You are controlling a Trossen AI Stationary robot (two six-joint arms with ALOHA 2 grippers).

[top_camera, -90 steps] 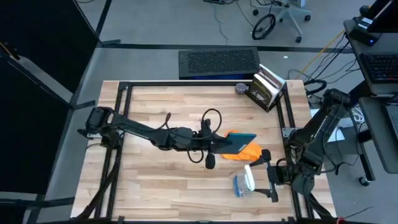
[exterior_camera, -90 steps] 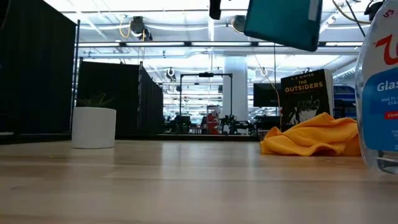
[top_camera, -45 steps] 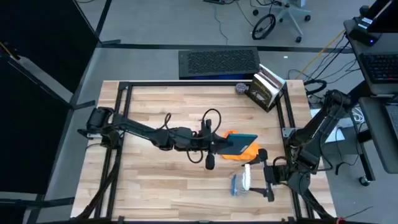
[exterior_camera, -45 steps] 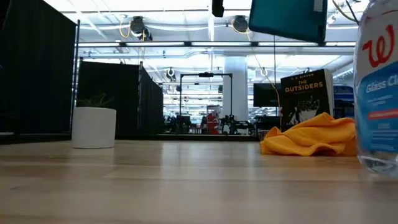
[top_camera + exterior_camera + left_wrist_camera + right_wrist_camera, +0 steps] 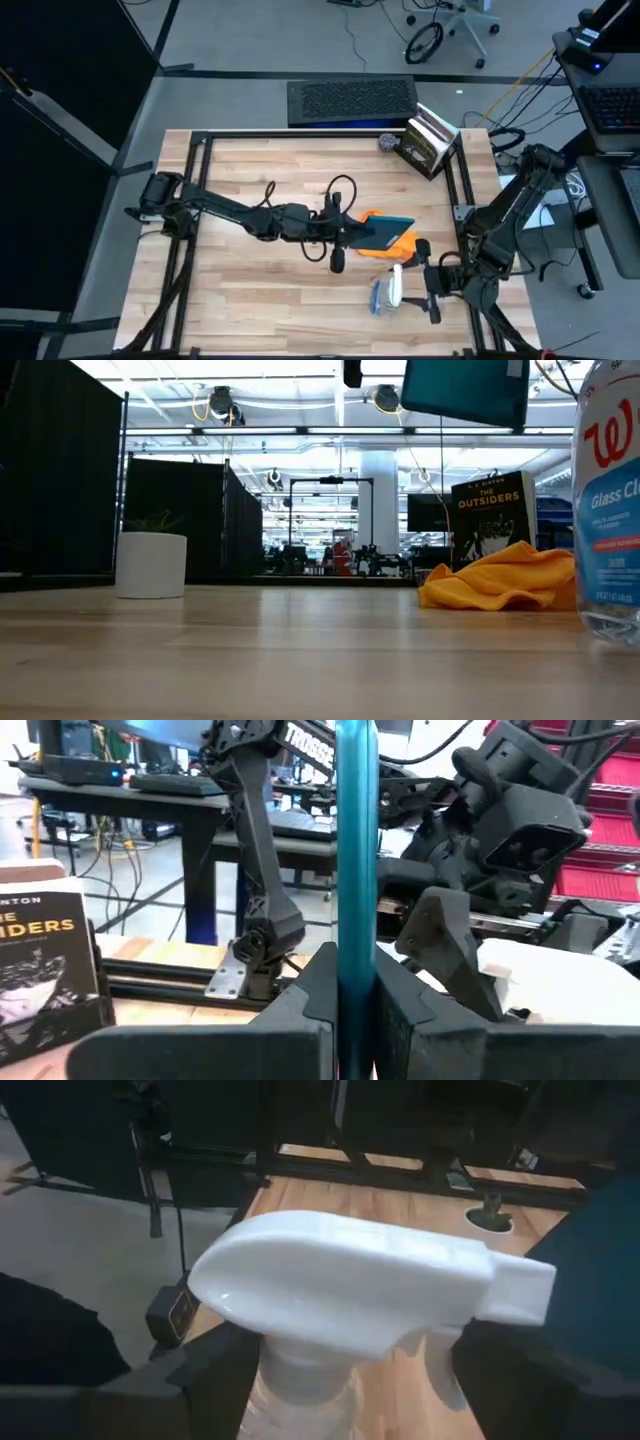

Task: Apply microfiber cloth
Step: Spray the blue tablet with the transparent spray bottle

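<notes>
Low view: microfiber cloth (image 5: 497,578) on table (image 5: 250,660)

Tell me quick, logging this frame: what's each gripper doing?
Left gripper: shut on the teal tablet, held above the table.
Right gripper: open around the spray bottle.

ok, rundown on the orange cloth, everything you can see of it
The microfiber cloth is bright orange soft fabric, crumpled into a low rumpled heap rather than spread flat. It lies on the wooden table, right of centre, in front of the upright book. From above, most of it sits under the teal tablet held edge-on in the left gripper, so only its edges show. The tablet hangs above it, not touching. No gripper holds the cloth; the spray bottle stands nearby.
</notes>
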